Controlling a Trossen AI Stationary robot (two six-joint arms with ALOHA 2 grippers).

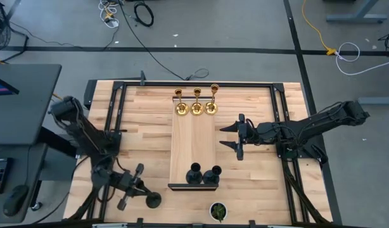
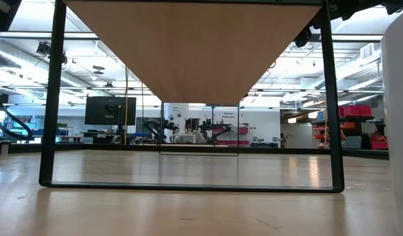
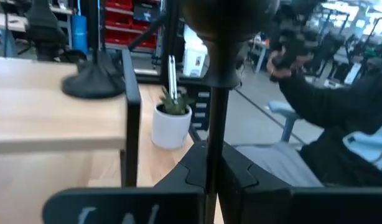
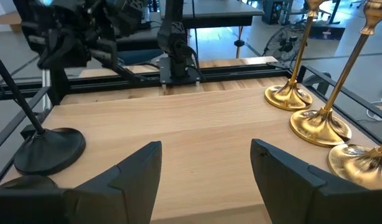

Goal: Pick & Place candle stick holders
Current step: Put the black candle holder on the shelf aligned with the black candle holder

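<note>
High view: wooden table [image 1: 144, 126] on grey floor [image 1: 245, 25].

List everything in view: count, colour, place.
Gold candle stick holders: three, shiny gold, upright in a row at one end of the board.
Black candle stick holders: two, matte black, side by side at the board's opposite end.
Held black holder: one, black, off the board, in the left tool.
Board: one, light wood, table centre.
Potted plant: one, green, table edge near the black pair.
Table: one, light wood, black frame.
Person: one, dark sleeve, beyond the table.
Left tool: closed on the holder's stem.
Right tool: open, empty, beside the board.
</note>
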